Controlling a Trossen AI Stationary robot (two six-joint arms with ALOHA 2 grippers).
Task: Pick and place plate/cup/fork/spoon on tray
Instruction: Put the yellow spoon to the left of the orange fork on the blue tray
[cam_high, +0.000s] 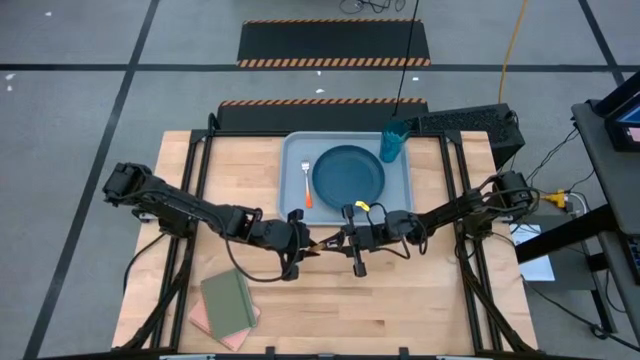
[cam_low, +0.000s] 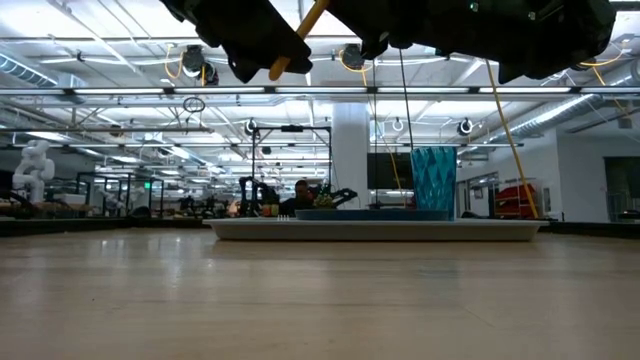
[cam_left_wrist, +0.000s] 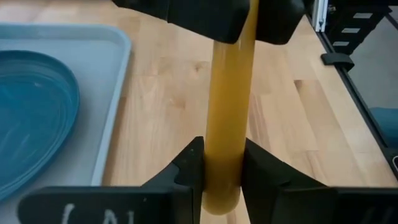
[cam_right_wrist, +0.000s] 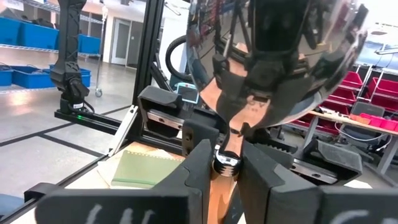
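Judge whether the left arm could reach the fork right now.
Probably not: the left gripper is closed around the spoon handle, which the right gripper also holds. The fork lies unobstructed on the tray.

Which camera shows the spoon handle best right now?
Left wrist view: the spoon handle fills the frame, left claw closing around it. Right wrist shows the bowl; the low view shows only the handle tip; the high view barely shows it.

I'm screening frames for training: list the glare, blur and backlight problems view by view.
Right wrist view: the spoon bowl fills the frame, its mirror surface reflecting a warped scene. Left wrist view: the spoon handle is close and soft-edged. Low view: the arms are backlit silhouettes against ceiling lights. High view: evenly lit.
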